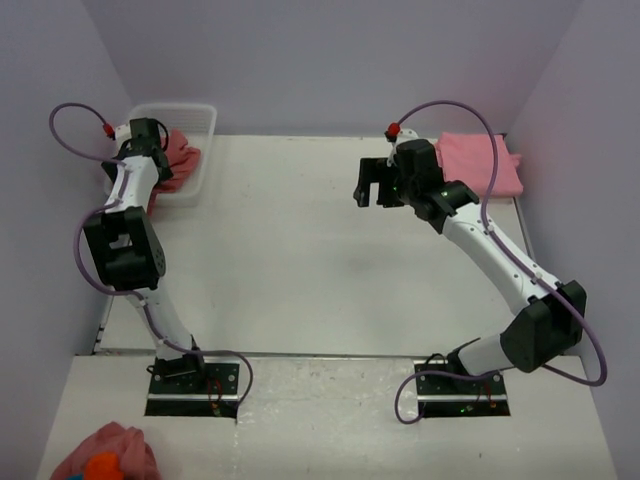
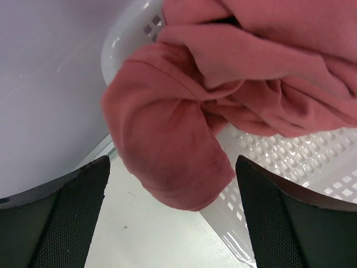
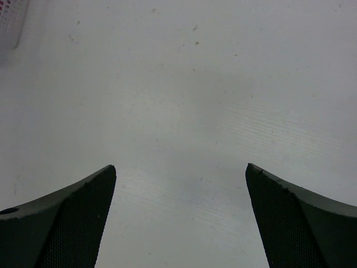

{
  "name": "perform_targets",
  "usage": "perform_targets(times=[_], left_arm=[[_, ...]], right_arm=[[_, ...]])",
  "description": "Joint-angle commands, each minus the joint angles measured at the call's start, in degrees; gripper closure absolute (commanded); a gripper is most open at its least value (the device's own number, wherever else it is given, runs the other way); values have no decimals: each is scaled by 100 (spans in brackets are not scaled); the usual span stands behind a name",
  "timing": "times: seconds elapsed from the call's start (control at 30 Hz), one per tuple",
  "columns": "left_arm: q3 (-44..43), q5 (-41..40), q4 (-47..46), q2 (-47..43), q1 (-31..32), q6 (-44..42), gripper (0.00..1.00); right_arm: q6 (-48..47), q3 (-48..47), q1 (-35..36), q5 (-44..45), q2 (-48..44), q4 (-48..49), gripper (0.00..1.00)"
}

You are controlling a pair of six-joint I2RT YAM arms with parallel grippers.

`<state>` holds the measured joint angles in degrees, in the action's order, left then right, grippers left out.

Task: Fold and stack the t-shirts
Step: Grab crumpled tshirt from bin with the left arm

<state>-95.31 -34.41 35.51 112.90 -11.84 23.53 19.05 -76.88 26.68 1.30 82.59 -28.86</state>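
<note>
Now my left gripper hangs released over crumpled t-shirts spilling from the white basket; well right of the basket, my right gripper is released near a folded t-shirt.

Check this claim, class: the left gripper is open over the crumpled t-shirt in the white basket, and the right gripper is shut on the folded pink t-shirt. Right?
One slip: the right gripper is open over the table, holding nothing, as the right wrist view shows. The folded pink t-shirt lies apart. The left gripper is open over the crumpled t-shirt in the white basket.
</note>
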Motion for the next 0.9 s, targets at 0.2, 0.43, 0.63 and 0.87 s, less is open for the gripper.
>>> perform_targets(times=[0.2, 0.43, 0.63, 0.87], left_arm=[[-716, -101, 52, 434, -161, 73, 6], [-805, 22, -52, 680, -319, 134, 6], [-814, 119, -114, 698, -328, 161, 11], [-340, 268, -571, 259, -328, 100, 29]], right_arm=[[55, -179, 206, -95, -31, -137, 1], [82, 191, 198, -95, -480, -155, 1], [143, 402, 215, -95, -507, -129, 1], [213, 306, 382, -95, -235, -84, 1]])
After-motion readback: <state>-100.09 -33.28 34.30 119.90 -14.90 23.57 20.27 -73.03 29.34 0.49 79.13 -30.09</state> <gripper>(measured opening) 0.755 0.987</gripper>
